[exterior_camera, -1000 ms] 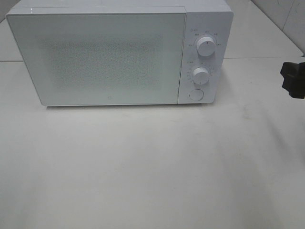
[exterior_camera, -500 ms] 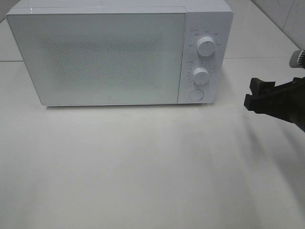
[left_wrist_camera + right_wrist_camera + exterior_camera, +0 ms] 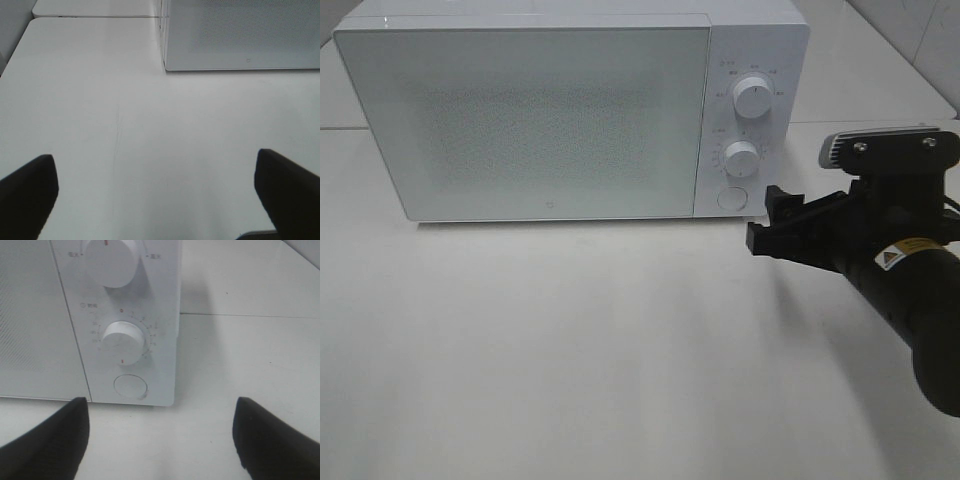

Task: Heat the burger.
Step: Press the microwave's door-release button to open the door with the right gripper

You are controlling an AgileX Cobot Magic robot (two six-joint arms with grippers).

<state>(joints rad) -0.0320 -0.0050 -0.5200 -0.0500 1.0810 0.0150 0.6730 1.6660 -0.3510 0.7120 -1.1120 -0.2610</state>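
The burger is out of view. A white microwave (image 3: pixel 540 120) stands at the back of the table with its door shut; I cannot see through the frosted door. Its panel has an upper knob (image 3: pixel 753 97), a lower knob (image 3: pixel 741 158) and a round button (image 3: pixel 730 198). My right gripper (image 3: pixel 765 220) is open and empty, just right of the button and a little in front of it. The right wrist view shows the lower knob (image 3: pixel 124 342) and button (image 3: pixel 131 387) close ahead of the gripper (image 3: pixel 160 440). My left gripper (image 3: pixel 157 200) is open and empty over bare table.
The white table (image 3: pixel 570 350) stretches in front of the microwave. The microwave's lower left corner (image 3: pixel 167 67) shows in the left wrist view. A tiled wall (image 3: pixel 920 40) stands at the back right.
My right arm has come in from the right edge and moved left to the microwave's control panel. The microwave has not changed.
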